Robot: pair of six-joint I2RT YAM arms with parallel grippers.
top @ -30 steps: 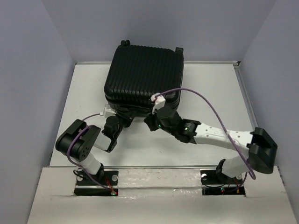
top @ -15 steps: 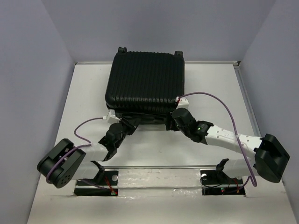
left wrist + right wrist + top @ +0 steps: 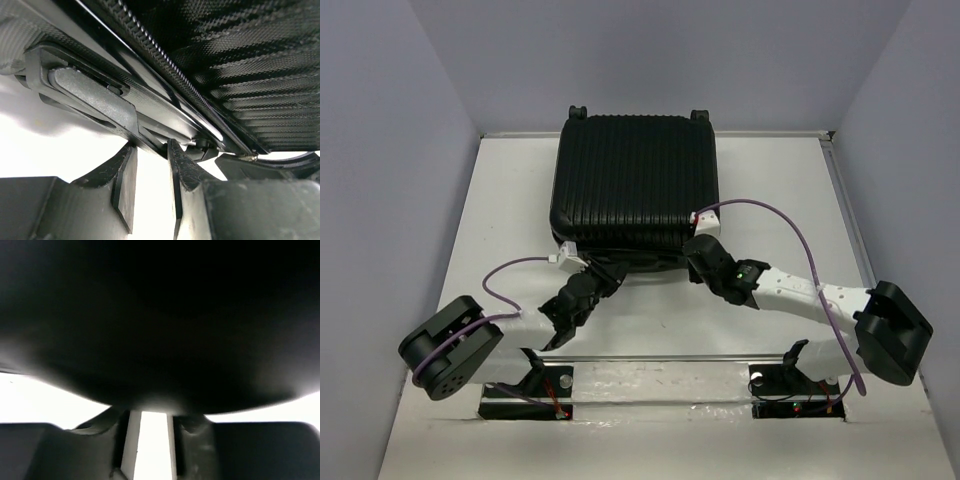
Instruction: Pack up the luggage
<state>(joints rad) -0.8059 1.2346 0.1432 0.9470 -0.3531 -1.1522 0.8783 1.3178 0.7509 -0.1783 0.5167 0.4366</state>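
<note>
Left claw and right claw are both narrow, the left holding the luggage's side handle, the right holding nothing, tucked at the luggage front edge; push unevenly and it probably skids sideways.

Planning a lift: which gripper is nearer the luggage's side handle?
Left. The left gripper has its fingertips closed on the handle on the near side of the luggage. The right gripper sits close to the shell farther right along that side, with no handle in its view.
</note>
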